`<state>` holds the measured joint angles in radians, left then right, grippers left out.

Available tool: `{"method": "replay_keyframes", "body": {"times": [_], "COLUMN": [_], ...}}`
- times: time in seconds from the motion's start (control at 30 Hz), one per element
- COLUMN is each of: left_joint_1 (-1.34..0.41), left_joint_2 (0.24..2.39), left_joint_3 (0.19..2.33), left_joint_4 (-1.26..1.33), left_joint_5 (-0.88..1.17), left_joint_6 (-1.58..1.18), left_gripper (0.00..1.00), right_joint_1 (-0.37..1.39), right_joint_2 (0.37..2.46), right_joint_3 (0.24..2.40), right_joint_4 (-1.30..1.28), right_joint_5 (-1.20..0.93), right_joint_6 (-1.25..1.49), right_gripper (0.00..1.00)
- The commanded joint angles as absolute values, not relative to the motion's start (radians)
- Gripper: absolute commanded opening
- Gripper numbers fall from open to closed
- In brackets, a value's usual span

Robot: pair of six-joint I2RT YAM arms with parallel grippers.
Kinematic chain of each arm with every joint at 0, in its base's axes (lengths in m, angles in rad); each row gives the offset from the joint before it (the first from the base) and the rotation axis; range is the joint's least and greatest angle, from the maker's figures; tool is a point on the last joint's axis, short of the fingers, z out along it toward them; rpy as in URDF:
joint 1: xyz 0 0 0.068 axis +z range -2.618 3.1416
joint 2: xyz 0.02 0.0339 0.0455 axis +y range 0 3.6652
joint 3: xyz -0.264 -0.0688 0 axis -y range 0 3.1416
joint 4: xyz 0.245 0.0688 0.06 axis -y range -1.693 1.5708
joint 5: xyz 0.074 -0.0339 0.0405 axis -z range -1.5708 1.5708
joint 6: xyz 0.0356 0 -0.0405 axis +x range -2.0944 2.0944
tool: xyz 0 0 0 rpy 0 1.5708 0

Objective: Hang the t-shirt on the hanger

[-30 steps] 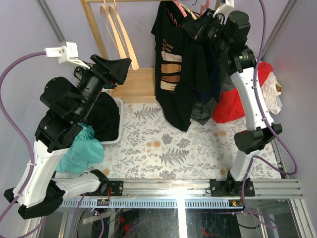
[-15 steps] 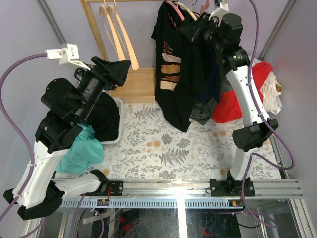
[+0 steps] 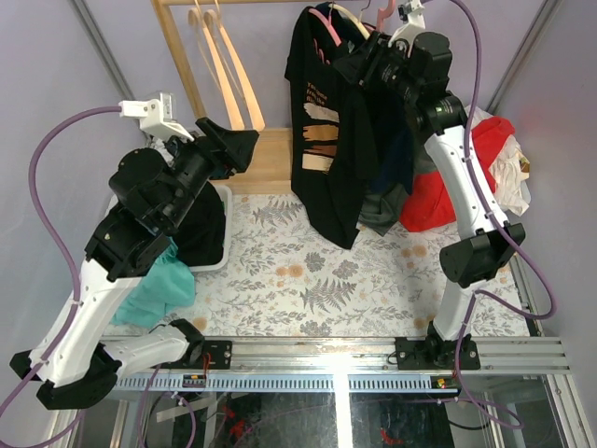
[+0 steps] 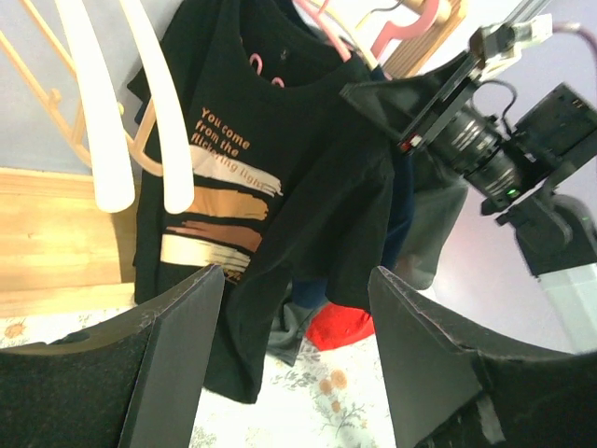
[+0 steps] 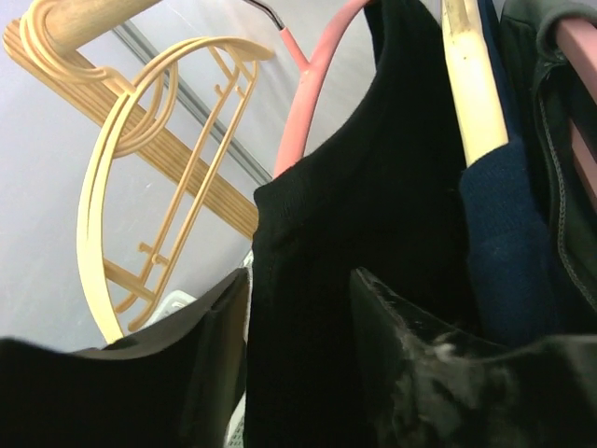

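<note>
The black t-shirt [image 3: 322,140] with a tan print hangs from the pink hanger [image 3: 328,23] on the rack at the back. It shows in the left wrist view [image 4: 280,149] and the right wrist view [image 5: 354,233]. The pink hanger's neck [image 5: 317,65] rises out of the collar. My right gripper [image 3: 353,58] is up at the shirt's shoulder, its jaws apart with black fabric between them [image 5: 298,280]. My left gripper [image 3: 238,145] is open and empty in the air left of the shirt, facing it [image 4: 297,271].
Cream hangers [image 3: 219,56] hang on the wooden rack [image 3: 177,47]. A navy shirt [image 5: 504,233] on a cream hanger and grey clothes hang right of the black shirt. A red garment [image 3: 438,196] lies at back right. A white basket [image 3: 226,201] and a teal garment [image 3: 154,285] are at left.
My left arm has swung right and towards the hanging shirt. My right gripper has shifted a little left along the shirt's shoulder.
</note>
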<state>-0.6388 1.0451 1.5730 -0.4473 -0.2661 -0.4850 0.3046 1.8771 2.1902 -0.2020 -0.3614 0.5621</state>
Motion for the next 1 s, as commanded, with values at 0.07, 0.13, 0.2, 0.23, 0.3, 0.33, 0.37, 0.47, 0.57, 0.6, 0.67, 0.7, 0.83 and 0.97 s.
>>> {"method": "replay_keyframes", "body": {"times": [0.07,0.13,0.2,0.23,0.3,0.33,0.37,0.47,0.57,0.6,0.67,0.7,0.83,0.97], "left_joint_1": [-0.634,-0.634,-0.636,-0.637,-0.644,-0.65,-0.656,-0.707,-0.772,-0.78,-0.783,-0.782,-0.767,-0.743], "left_joint_2": [1.04,1.047,1.055,1.057,1.061,1.064,1.068,1.1,1.168,1.197,1.267,1.311,1.546,1.704], "left_joint_3": [1.492,1.451,1.398,1.366,1.302,1.272,1.241,1.166,1.102,1.079,1.037,1.024,1.061,1.115], "left_joint_4": [-0.468,-0.464,-0.449,-0.439,-0.412,-0.398,-0.382,-0.319,-0.249,-0.22,-0.152,-0.122,-0.053,0.055], "left_joint_5": [-0.242,-0.219,-0.195,-0.185,-0.185,-0.194,-0.201,-0.24,-0.289,-0.291,-0.298,-0.312,-0.395,-0.481], "left_joint_6": [-0.49,-0.503,-0.521,-0.529,-0.541,-0.547,-0.554,-0.576,-0.593,-0.603,-0.622,-0.627,-0.633,-0.598], "left_gripper": [0.63,0.62,0.61,0.61,0.6,0.6,0.6,0.6,0.62,0.62,0.63,0.64,0.64,0.63], "right_joint_1": [0.301,0.301,0.3,0.301,0.301,0.3,0.301,0.301,0.301,0.301,0.3,0.301,0.3,0.301], "right_joint_2": [1.821,1.804,1.761,1.723,1.672,1.628,1.593,1.487,1.397,1.366,1.306,1.274,1.174,1.112], "right_joint_3": [2.418,2.463,2.457,2.443,2.41,2.391,2.363,2.256,2.161,2.128,2.05,2.01,1.852,1.77], "right_joint_4": [-0.346,-0.393,-0.416,-0.425,-0.448,-0.46,-0.467,-0.468,-0.493,-0.503,-0.521,-0.528,-0.547,-0.584], "right_joint_5": [-0.384,-0.382,-0.376,-0.373,-0.362,-0.359,-0.358,-0.36,-0.362,-0.363,-0.361,-0.36,-0.352,-0.339], "right_joint_6": [0.463,0.441,0.427,0.42,0.407,0.4,0.396,0.382,0.37,0.367,0.357,0.35,0.334,0.303], "right_gripper": [0.71,0.78,0.82,0.84,0.85,0.85,0.85,0.86,0.86,0.87,0.87,0.87,0.88,0.89]}}
